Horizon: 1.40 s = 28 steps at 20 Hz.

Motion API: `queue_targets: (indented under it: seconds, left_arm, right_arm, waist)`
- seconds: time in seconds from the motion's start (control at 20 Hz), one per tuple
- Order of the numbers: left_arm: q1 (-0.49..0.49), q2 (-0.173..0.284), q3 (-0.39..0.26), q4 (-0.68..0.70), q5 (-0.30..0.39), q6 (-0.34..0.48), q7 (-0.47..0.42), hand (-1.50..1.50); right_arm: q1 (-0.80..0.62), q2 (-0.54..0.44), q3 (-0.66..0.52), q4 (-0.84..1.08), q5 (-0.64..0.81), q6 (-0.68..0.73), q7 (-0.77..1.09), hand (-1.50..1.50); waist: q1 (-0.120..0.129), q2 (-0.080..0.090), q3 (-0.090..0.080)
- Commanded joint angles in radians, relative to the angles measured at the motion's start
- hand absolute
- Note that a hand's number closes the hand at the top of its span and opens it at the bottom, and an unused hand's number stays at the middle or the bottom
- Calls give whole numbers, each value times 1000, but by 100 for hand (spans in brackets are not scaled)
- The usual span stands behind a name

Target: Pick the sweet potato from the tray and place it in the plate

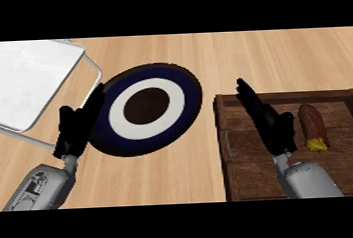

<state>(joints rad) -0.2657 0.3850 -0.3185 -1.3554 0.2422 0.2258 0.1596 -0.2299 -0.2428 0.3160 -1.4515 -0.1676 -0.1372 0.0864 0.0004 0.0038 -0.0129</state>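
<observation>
Sweet potato lying untouched in the wooden tray, just right of the right hand — fingers straight, gripping nothing. Risk from here: closing too far left, nudging it against the tray wall. Left hand open beside the plate — a possible bump.

White metal-rimmed board at left, wooden counter

Single head view, steeply down on counter.
</observation>
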Motion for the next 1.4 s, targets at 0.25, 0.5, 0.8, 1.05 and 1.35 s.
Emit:
queue_targets:
  seconds: [0.25,0.5,0.8,1.05,1.35]
  left_arm:
    - [-93,128,155,-118,-4,-39,-144,0]
    - [-63,96,161,-132,23,-57,-145,0]
    - [-20,103,163,-236,23,-44,-77,0]
    - [-42,147,239,-188,40,-119,-94,0]
    - [17,87,191,-238,-6,-74,-107,0]
  right_arm:
    - [-237,22,-249,-99,-294,165,-104,150]
    - [-123,-62,-114,46,151,-150,67,150]
    - [-40,68,-291,-26,-57,-176,-158,-150]
    - [-31,-68,-388,-165,-63,-153,-82,-150]
    - [29,-357,-400,-214,-16,1,185,-150]
  waist:
    - [26,-6,16]
    - [4,-4,12]
    - [0,-6,14]
    - [-9,-7,13]
    - [-15,-10,10]
